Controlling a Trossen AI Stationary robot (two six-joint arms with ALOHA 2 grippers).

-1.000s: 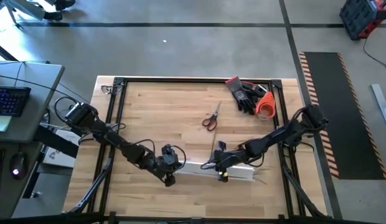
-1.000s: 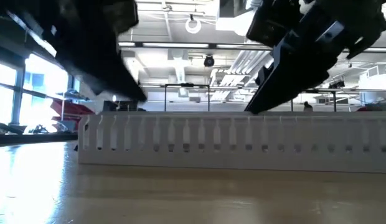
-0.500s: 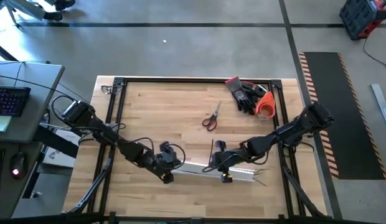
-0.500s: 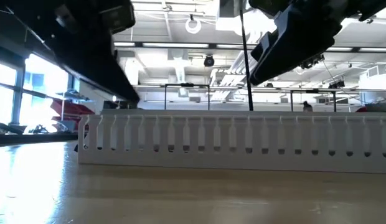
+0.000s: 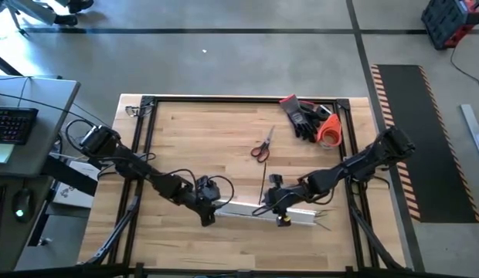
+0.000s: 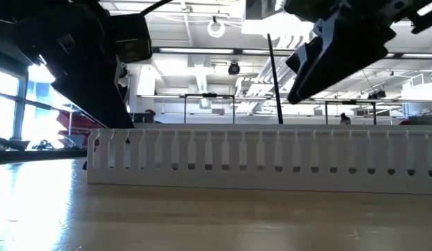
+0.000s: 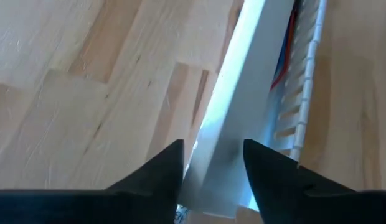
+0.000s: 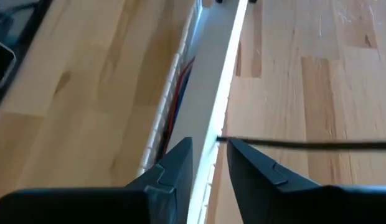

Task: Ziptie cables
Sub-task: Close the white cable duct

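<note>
Over the last second the left end effector has crept further along the long white comb-slotted plastic duct to its left end, and the right end effector has risen over the duct's middle, where a thin stiff black strip, probably the ziptie, now stands upright above the slotted wall. That suggests the tie is at the wiring, not yet looped. The left fingers are parted astride the duct's smooth flat edge; the right fingers stand slightly apart around the duct's rim, with the black strip standing above the pale wooden plank surface beside them. The cables lie inside the duct's channel, showing as thin red and dark blue strands rather than grey. The duct is rigid, glossy and toothed; the surface is matt and grained.
</note>
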